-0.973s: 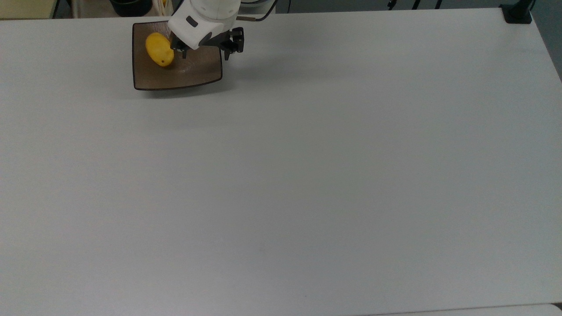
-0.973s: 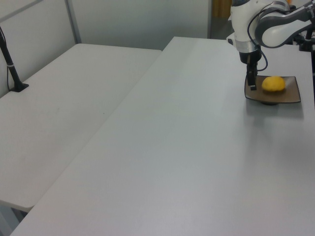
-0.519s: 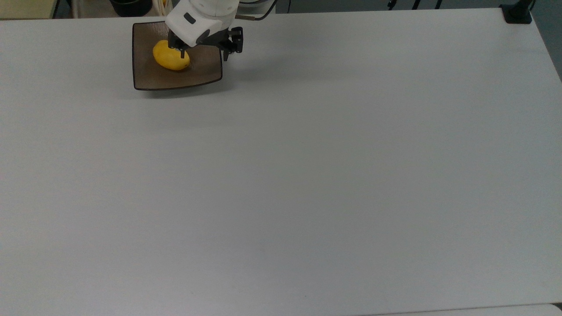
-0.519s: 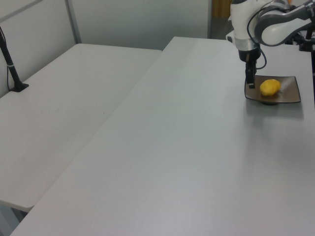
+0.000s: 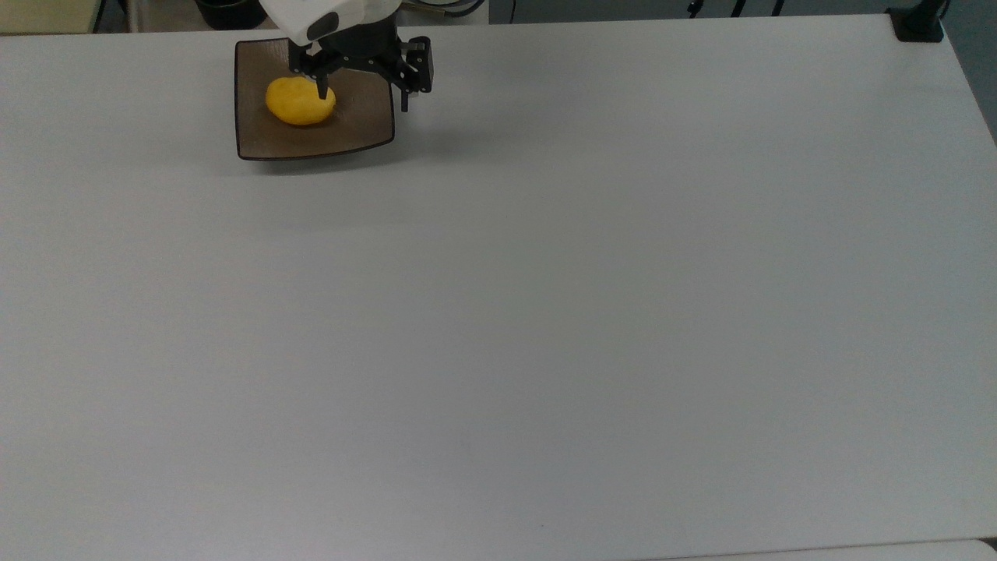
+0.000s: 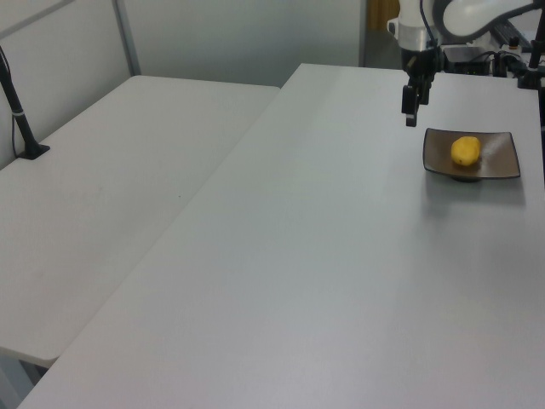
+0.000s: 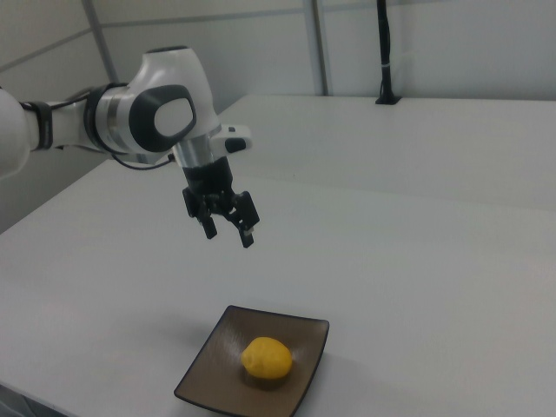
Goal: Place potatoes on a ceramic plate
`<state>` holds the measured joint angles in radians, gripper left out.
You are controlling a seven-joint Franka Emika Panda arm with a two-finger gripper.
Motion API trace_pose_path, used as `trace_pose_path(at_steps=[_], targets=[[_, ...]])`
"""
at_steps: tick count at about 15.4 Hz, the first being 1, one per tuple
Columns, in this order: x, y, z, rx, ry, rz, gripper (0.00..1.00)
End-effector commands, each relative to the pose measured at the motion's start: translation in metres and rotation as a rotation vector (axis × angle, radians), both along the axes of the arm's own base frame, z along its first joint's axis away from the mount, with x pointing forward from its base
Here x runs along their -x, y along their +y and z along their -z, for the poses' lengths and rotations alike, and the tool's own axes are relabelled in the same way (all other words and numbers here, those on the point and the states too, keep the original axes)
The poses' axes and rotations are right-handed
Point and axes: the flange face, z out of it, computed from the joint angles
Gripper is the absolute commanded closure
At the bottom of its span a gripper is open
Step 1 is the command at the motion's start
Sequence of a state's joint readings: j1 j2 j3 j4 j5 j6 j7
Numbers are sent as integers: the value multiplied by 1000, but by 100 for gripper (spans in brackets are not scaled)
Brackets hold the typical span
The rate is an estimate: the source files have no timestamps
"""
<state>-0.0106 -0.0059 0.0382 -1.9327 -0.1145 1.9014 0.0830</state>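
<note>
The yellow oval potato (image 5: 300, 101) lies free on the square brown ceramic plate (image 5: 358, 128), near its middle. The plate sits at the far-left corner of the white table in the top view. My gripper (image 5: 363, 89) hangs open and empty well above the plate, over its right half in the top view. In the right view the gripper (image 7: 228, 230) is high above the plate (image 7: 213, 373) and the potato (image 7: 267, 359), fingers spread and pointing down. The left view shows the gripper (image 6: 411, 106) up and to the left of the plate (image 6: 498, 162) and potato (image 6: 465, 151).
A black post base (image 5: 919, 23) stands at the table's far-right corner in the top view. A second white table (image 6: 111, 187) adjoins on the left view's left, with a black post (image 6: 21, 128) on it. A dark container (image 5: 234, 12) sits just beyond the plate's edge.
The gripper has risen higher above the plate. The potato has rolled from the plate's left side towards its middle and lies still there.
</note>
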Motion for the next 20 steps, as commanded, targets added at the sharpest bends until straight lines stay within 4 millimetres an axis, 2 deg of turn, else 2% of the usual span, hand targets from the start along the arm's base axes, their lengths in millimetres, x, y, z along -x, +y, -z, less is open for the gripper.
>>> trace_pose_path(at_steps=[1,4,8,11,20], targets=[[-3,1,-42,-56,-28,47,0],[-7,-20,-68,-138,-65,90,0],[-2,-26,-86,-160,-19,28,0],[-5,-8,-81,-154,-9,5,0],[-4,8,-74,-81,1,-40,0]])
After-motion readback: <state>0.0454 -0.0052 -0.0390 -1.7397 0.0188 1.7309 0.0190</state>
